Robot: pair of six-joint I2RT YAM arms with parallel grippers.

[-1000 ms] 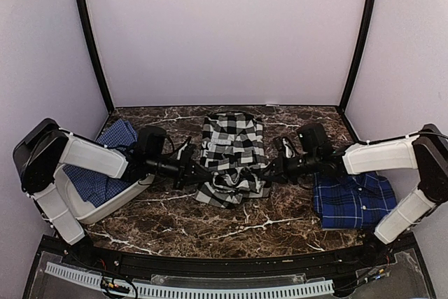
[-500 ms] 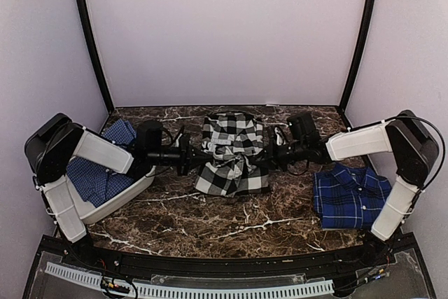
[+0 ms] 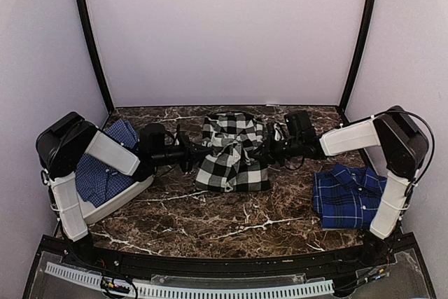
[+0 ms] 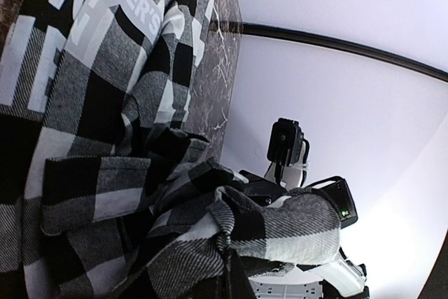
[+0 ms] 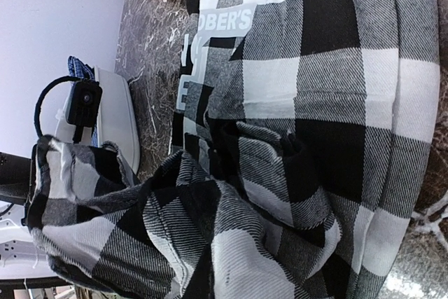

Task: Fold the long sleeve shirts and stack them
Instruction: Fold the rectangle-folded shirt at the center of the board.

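Desk (image 3: 231, 225): dark brown marble-look top with white veining. Back wall (image 3: 224, 33) and side walls (image 3: 35, 47) are plain pale lilac panels, and the light is soft and even. Black posts (image 3: 89, 40) stand in both rear corners. Near edge: black rail (image 3: 231, 260), then a white slotted cable duct (image 3: 210, 290).

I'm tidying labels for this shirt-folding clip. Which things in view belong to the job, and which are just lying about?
Part of the job: black-and-white checked shirt, mid-table, pinched by the left gripper and right gripper; folded blue plaid shirt, right; blue shirt in the white bin, left.
Just lying about: the white bin itself; marble table; white slotted rail at the near edge.
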